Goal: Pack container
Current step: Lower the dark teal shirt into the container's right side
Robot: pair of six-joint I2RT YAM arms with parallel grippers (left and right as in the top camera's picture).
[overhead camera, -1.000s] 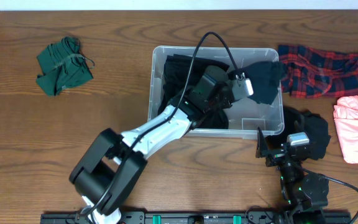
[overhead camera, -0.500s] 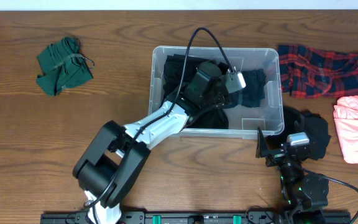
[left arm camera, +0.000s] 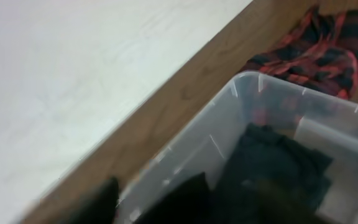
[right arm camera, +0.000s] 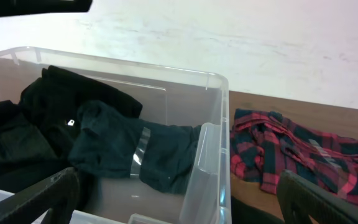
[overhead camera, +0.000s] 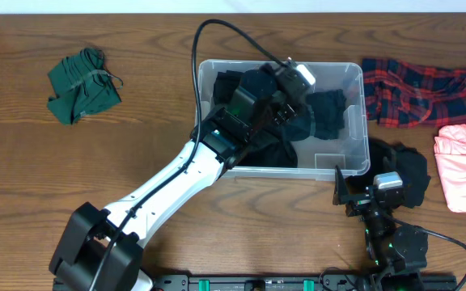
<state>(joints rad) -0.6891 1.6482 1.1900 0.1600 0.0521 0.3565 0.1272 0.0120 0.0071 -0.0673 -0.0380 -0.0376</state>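
Observation:
The clear plastic container (overhead camera: 348,68) stands mid-table, holding black clothes (overhead camera: 269,149) and a dark teal garment (overhead camera: 328,113). My left gripper (overhead camera: 285,95) is over the container's far side. In the left wrist view its blurred fingers (left arm camera: 145,196) are apart with nothing between them, above the container's rim (left arm camera: 247,78). My right gripper (overhead camera: 353,194) rests open and empty by the container's near right corner. The right wrist view (right arm camera: 179,205) shows the container wall (right arm camera: 216,81), the teal garment (right arm camera: 129,152) and black clothes (right arm camera: 23,137).
A red plaid shirt (overhead camera: 419,93) lies right of the container and shows in both wrist views (left arm camera: 316,43) (right arm camera: 291,149). A pink garment (overhead camera: 463,166) lies at the right edge. A black cloth (overhead camera: 407,174) lies by my right gripper. A green garment (overhead camera: 83,85) lies far left.
My left arm has swung toward the container's far side. The dark garment it held over the right rim now lies loose inside the container. The right arm has not moved.

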